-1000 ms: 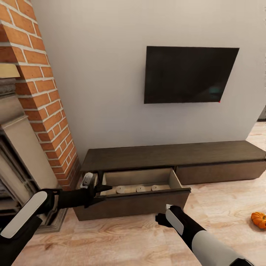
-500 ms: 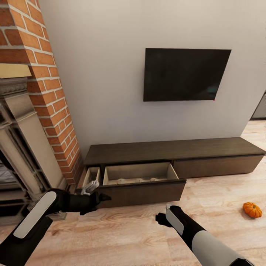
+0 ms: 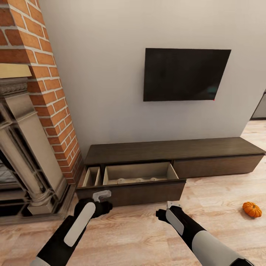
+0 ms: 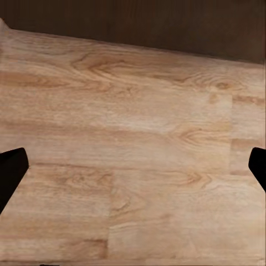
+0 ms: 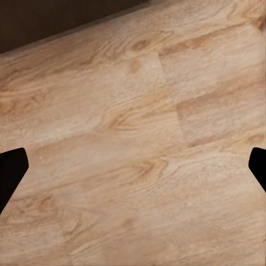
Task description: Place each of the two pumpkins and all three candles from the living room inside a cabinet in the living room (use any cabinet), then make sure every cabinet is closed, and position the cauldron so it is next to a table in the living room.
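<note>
The long dark-brown cabinet stands under the wall screen with its left-middle drawer pulled out. Three grey-beige candles sit in a row in that drawer, only their tops showing. A narrow compartment at the cabinet's left end is also out. One orange pumpkin lies on the floor far to the right. My left gripper hangs just in front of the drawer front; in the left wrist view it is open over bare floor. My right gripper is lower over the floor, also open and empty.
A brick chimney and a stone fireplace surround close off the left side. A black screen hangs on the white wall. Light wooden floor stretches in front of the cabinet and to the right.
The camera pulled back from the cabinet early on. My left arm has drawn away from the drawer's left end and folded in, its gripper now in front of the drawer. The right arm has not moved.
</note>
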`<state>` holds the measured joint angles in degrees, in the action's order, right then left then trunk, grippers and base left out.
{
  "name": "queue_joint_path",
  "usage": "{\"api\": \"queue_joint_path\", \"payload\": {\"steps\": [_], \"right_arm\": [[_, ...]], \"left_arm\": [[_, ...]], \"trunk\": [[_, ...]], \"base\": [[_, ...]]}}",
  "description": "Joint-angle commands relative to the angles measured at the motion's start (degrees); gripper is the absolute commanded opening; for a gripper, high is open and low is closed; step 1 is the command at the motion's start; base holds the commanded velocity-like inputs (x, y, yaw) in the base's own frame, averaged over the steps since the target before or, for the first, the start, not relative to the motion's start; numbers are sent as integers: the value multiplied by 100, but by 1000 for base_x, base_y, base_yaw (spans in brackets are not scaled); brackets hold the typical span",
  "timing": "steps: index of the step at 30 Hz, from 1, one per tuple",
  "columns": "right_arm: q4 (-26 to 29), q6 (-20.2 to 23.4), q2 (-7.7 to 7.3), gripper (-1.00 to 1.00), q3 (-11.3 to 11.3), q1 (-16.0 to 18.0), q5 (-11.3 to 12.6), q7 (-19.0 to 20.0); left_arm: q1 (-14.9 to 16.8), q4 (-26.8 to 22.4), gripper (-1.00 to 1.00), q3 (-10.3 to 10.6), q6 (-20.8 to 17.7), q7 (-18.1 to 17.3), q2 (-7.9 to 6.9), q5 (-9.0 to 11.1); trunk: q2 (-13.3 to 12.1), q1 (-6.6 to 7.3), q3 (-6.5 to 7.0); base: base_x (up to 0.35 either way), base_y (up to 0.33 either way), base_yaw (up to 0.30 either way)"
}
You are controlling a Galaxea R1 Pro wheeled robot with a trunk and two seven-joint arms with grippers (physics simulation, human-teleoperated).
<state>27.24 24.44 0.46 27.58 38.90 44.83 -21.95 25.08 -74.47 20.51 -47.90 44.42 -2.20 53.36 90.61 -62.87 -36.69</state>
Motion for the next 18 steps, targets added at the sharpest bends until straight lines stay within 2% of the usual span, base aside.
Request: {"api": "queue_joint_path", "payload": {"steps": [1, 2, 3, 4, 5, 7, 9, 11, 15, 18], "right_arm": [[9, -50, -9, 100, 39, 5, 53, -49], [9, -154, -16, 100, 38, 4, 53, -48], [9, -214, -20, 100, 36, 4, 53, -48], [4, -337, -27, 100, 36, 1, 52, -47], [0, -389, -29, 100, 37, -2, 52, -47], [-32, -553, -34, 100, 37, -14, 27, -47], [-44, -788, -37, 100, 35, -37, -109, -46], [-57, -991, -37, 100, 33, -66, -203, -46], [-64, -1380, -20, 100, 36, -93, -260, -45], [-56, -1869, -8, 100, 37, -98, -274, -40]], "left_arm": [[6, 278, 100, 100, 332, -126, 41, -190], [6, 535, 100, 203, 645, -365, 58, -353], [6, 655, 100, 259, 790, -494, 61, -411], [6, 928, 100, 384, 1060, -770, 64, -501], [6, 1049, 100, 439, 1170, -888, 66, -534], [6, 1586, 100, 657, 1596, -1272, 78, -624], [6, 2068, 100, 898, 2189, -1477, 80, -666], [6, 2296, 100, 1072, 2636, -1536, 75, -670], [6, 2657, 100, 1381, 3102, -1566, 77, -678], [6, 2889, 100, 1655, 3524, -1572, 74, -684]], "trunk": [[3, 0, -6], [3, 0, -6], [3, 0, -6], [3, 0, -6], [3, 0, -6], [3, 0, -6], [3, 0, -6], [3, 0, -6], [3, 0, -6], [3, 0, -6]], "base": [[0, 0, 0], [0, 0, 0], [0, 0, 0], [0, 0, 0], [0, 0, 0], [0, 0, 0], [0, 0, 0], [0, 0, 0], [0, 0, 0], [0, 0, 0]]}}
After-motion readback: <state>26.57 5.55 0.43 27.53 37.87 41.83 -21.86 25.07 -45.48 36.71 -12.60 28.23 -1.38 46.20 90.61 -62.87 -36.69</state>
